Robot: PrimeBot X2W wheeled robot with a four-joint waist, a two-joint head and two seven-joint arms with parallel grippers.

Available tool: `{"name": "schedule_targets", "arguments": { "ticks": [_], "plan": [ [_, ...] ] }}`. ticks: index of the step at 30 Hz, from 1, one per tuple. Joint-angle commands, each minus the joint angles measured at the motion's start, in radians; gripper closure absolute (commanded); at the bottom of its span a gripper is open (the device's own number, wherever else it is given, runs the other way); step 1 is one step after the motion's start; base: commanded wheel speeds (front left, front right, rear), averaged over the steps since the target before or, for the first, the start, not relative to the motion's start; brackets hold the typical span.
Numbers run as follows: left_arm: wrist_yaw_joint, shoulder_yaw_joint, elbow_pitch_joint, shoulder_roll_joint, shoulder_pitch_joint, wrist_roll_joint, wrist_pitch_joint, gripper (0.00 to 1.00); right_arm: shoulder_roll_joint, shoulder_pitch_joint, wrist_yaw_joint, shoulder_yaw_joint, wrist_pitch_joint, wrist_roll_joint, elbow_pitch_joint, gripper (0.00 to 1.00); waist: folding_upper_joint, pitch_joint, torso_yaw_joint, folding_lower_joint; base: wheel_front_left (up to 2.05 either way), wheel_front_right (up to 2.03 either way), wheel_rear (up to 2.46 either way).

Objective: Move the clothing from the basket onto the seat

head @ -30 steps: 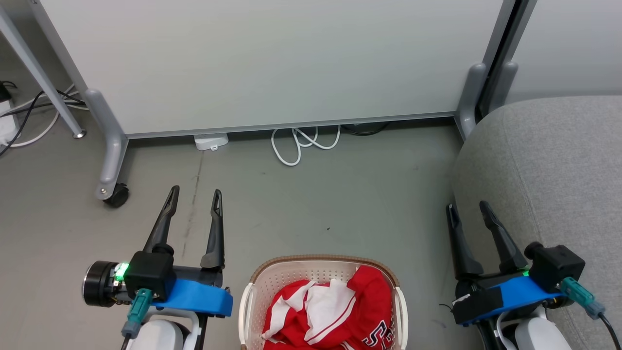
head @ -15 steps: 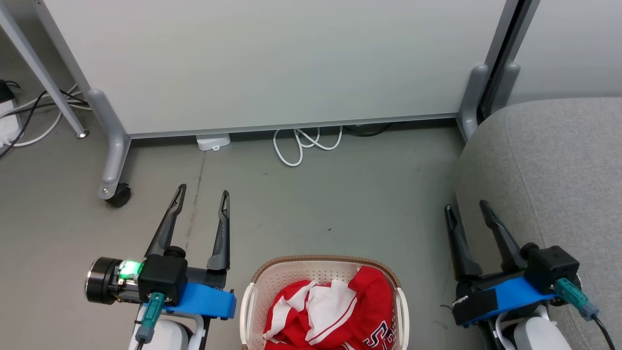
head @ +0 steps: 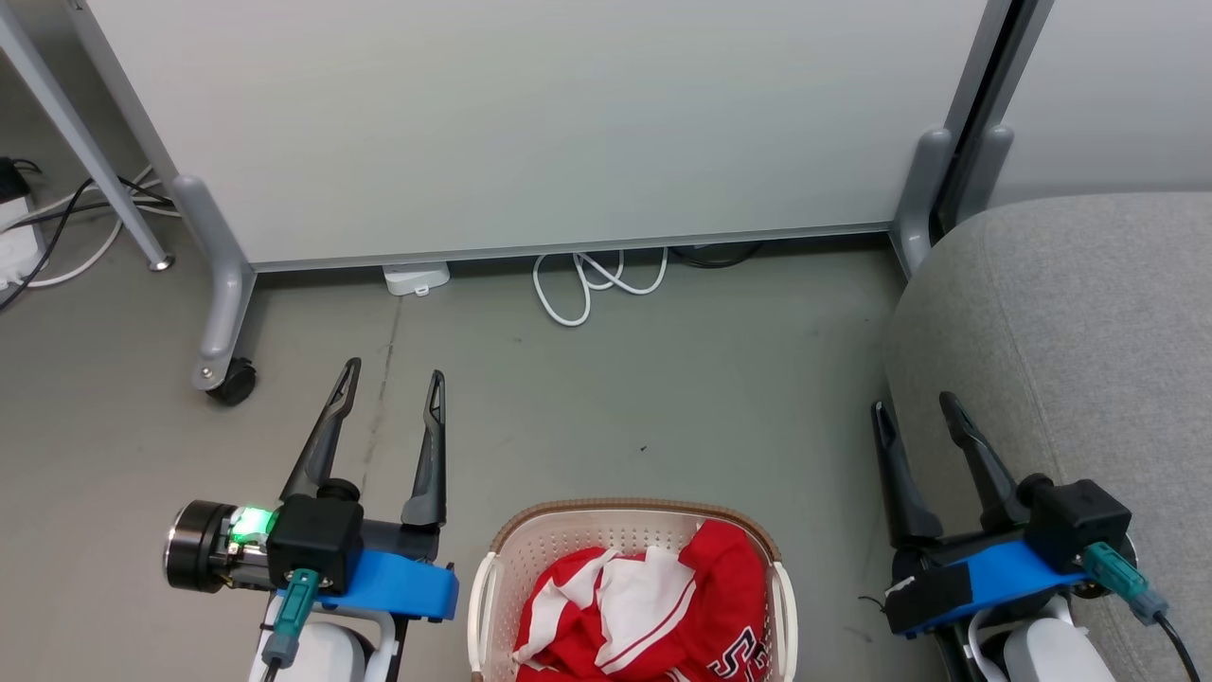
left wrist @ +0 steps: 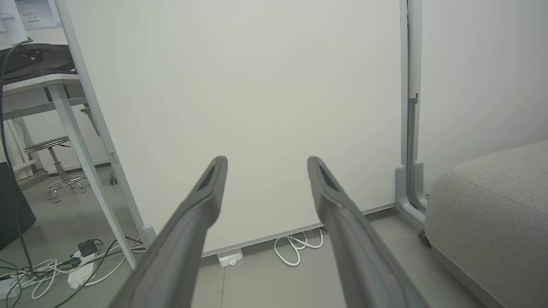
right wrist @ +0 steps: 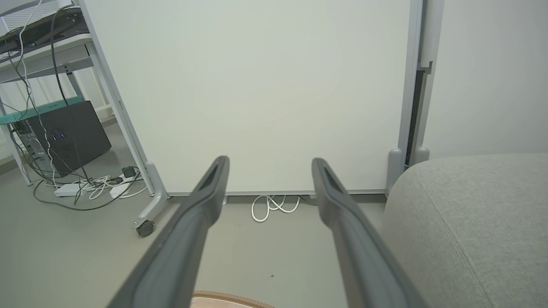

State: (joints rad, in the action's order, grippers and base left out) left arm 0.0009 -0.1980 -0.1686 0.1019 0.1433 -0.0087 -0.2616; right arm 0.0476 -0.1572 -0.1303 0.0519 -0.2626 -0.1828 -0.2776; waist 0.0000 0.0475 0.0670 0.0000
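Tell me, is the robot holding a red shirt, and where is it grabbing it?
Nothing is held. The left gripper and right gripper are both open and empty; the clothing lies in the basket.

Our left gripper [head: 395, 368] has two long, dark grey tapered fingers on a blue bracket [head: 388, 583], with a black camera block [head: 317, 538], a glowing green light [head: 251, 522], a teal plug [head: 295, 597] and a black-and-silver round cap [head: 192, 561]. Our right gripper [head: 912, 401] matches it, though black tape [head: 933, 595] wraps its bracket and a black cable [head: 1179, 649] leaves its plug. We see white forearm shells [head: 317, 658] beneath both.
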Motion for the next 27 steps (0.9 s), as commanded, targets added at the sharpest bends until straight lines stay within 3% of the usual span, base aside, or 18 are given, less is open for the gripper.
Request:
{"name": "schedule_targets", "arguments": {
  "ticks": [1, 8, 15, 27],
  "plan": [
    [0.005, 0.005, 0.000, 0.005, 0.006, 0.000, -0.005, 0.00, 0.005, -0.006, -0.001, -0.003, -0.003, 0.003, -0.002, 0.00, 0.0000, 0.002, 0.000, 0.0000, 0.00, 0.00, 0.00],
    [0.002, 0.006, 0.005, 0.005, 0.013, -0.001, -0.005, 0.00, 0.005, -0.013, -0.001, -0.006, -0.003, 0.005, 0.002, 0.00, 0.0000, 0.014, -0.003, 0.0000, 0.00, 0.00, 0.00],
    [-0.030, -0.011, -0.022, 0.019, 0.058, 0.008, -0.005, 0.00, 0.005, -0.035, -0.001, -0.007, -0.003, 0.019, 0.007, 0.00, 0.0000, 0.049, -0.010, 0.0000, 0.00, 0.00, 0.00],
    [-0.120, -0.175, -0.218, 0.088, 0.246, 0.045, -0.005, 0.00, 0.004, -0.139, -0.001, -0.006, -0.003, 0.056, 0.048, 0.00, 0.0000, 0.210, -0.055, 0.0000, 0.00, 0.00, 0.00]
  ]
}}
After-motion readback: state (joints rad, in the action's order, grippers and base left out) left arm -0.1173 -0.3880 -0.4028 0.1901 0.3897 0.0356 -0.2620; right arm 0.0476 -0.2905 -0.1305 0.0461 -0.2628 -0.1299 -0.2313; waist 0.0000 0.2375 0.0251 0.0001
